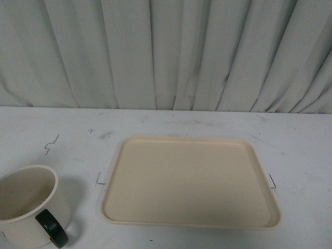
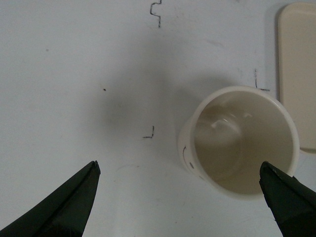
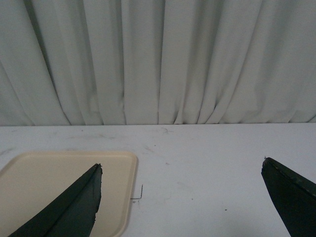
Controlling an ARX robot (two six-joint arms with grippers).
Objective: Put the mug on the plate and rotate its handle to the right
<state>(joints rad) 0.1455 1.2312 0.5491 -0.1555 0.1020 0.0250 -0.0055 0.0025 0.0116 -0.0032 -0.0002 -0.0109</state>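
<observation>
The cream-white mug (image 1: 28, 205) stands upright on the table at the front left, left of the plate. Its black handle (image 1: 52, 228) points toward the front right. The beige plate (image 1: 191, 181) lies flat at the table's middle, with nothing on it. In the left wrist view my left gripper (image 2: 180, 170) is open above the mug (image 2: 239, 140), whose rim lies near one fingertip (image 2: 281, 190); part of the black face print shows on its side, and the handle is hidden there. My right gripper (image 3: 180, 170) is open over bare table beside the plate's corner (image 3: 118, 168).
A grey-white curtain (image 1: 166, 52) hangs along the table's far edge. Small black corner marks (image 1: 99, 181) are drawn on the white table beside the plate, and a scribble (image 1: 51, 144) lies at the left. Neither arm shows in the front view.
</observation>
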